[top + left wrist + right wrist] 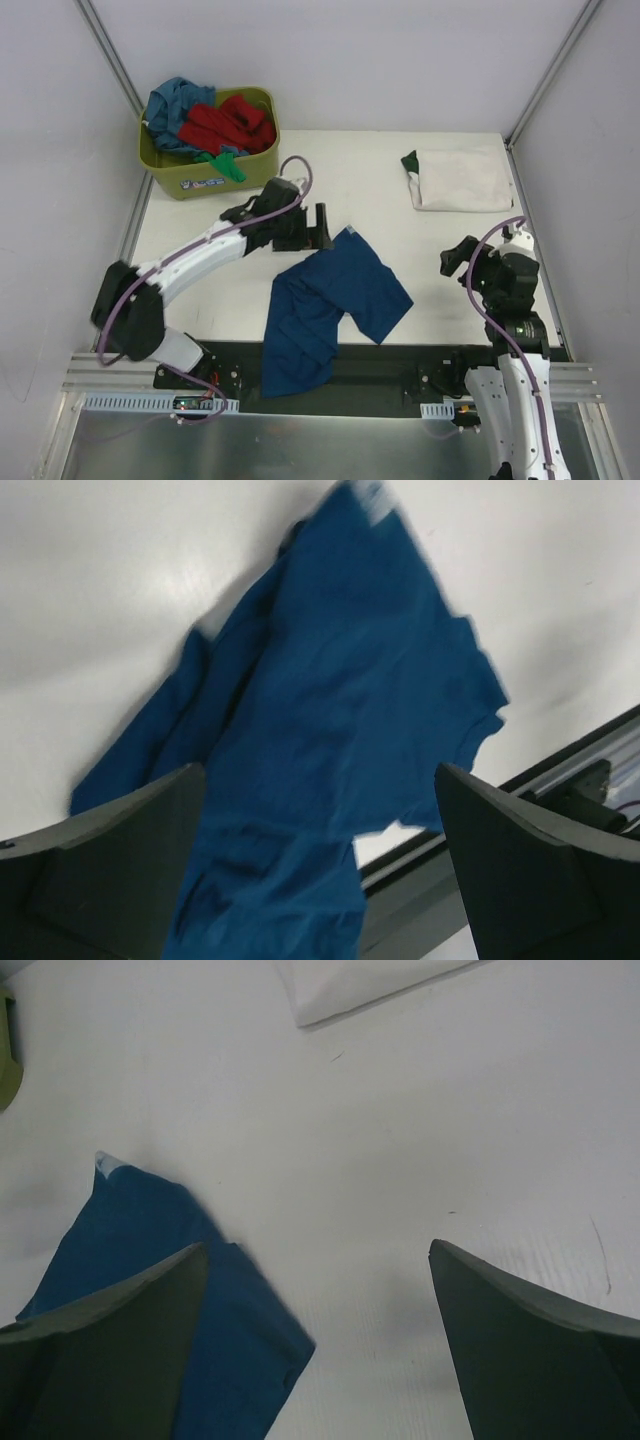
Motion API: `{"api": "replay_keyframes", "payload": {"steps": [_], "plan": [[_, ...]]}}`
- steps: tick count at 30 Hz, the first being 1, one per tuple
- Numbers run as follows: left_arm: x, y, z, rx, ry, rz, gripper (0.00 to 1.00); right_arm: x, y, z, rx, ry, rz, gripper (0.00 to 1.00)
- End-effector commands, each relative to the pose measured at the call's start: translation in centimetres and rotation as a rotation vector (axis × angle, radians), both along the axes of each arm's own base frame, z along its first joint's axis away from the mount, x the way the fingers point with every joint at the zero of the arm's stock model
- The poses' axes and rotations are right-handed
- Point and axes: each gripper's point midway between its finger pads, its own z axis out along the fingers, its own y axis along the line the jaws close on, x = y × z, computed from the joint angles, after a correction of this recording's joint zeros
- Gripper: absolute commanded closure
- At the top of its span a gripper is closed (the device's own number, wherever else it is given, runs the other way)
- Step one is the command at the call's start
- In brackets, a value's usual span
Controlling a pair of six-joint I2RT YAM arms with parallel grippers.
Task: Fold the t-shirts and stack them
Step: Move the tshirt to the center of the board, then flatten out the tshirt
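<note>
A navy blue t-shirt point(335, 300) is seen lying rumpled and unfolded in the middle of the tabletop point(380, 200), with its lower part draped over the near edge. The left end effector point(316, 228) is held at the shirt's far corner, fingers spread and nothing between them. The position is judged suited to gripping that corner so the cloth can be drawn flat. The right end effector point(318, 1250) is likewise spread wide and empty, poised over bare tabletop to the shirt's right, within reach of the opposite edge.

Toward the far right corner a folded white t-shirt point(462, 178) is laid as the start of the stack. A dark green piece point(410, 163) shows at its left edge, probably a folded shirt beneath, though too little is visible to be sure. In the olive-green tub point(185, 182) at far left, a red t-shirt point(228, 122), a teal t-shirt point(172, 105) and a green t-shirt point(225, 165) are heaped unfolded.
</note>
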Motion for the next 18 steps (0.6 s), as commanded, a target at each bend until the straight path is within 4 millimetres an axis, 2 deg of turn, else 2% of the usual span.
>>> {"api": "replay_keyframes", "payload": {"steps": [1,2,3,4,5,6,7,9,10,11,13,16,18], "plan": [[-2.3,6.2,1.9,0.043,-0.125,0.211,0.01,0.7,2.7,0.5,0.044,0.004,0.141,0.03],[-4.1,8.1,0.4,0.063,-0.114,0.240,0.01,0.6,3.4,0.3,0.045,0.018,0.170,0.03],[-5.0,9.2,-0.3,0.071,-0.103,0.267,0.01,0.6,3.8,0.4,0.044,0.029,0.187,0.03],[-6.5,10.1,-1.4,0.074,-0.055,0.294,0.01,0.7,4.3,-0.3,0.042,0.067,0.202,0.03],[-8.4,11.2,-2.7,0.071,-0.027,0.306,0.01,0.4,5.7,-0.7,0.037,0.094,0.254,0.03],[-9.6,11.7,-3.6,0.068,0.011,0.319,0.01,0.4,5.9,-1.3,0.022,0.126,0.241,0.03],[-11.2,11.6,-4.2,0.030,0.075,0.322,0.01,-0.1,7.8,-2.3,0.006,0.177,0.302,0.03],[-14.3,12.2,-6.0,0.006,0.165,0.309,0.01,-0.4,8.4,-3.5,-0.038,0.229,0.276,0.03],[-16.3,12.0,-7.1,-0.021,0.246,0.289,0.01,-1.2,9.8,-4.5,-0.068,0.273,0.315,0.03],[-17.3,12.1,-7.1,-0.050,0.268,0.282,0.00,-1.5,9.3,-5.1,-0.113,0.305,0.281,0.03],[-19.7,12.1,-8.4,-0.072,0.363,0.254,0.01,-2.4,10.6,-6.1,-0.129,0.377,0.293,0.03],[-21.6,12.6,-10.0,-0.070,0.444,0.266,0.07,-3.8,11.6,-7.6,-0.148,0.470,0.299,0.03],[-22.2,12.5,-10.3,-0.070,0.480,0.256,0.16,-4.4,11.8,-8.8,-0.155,0.520,0.293,0.03]]}}
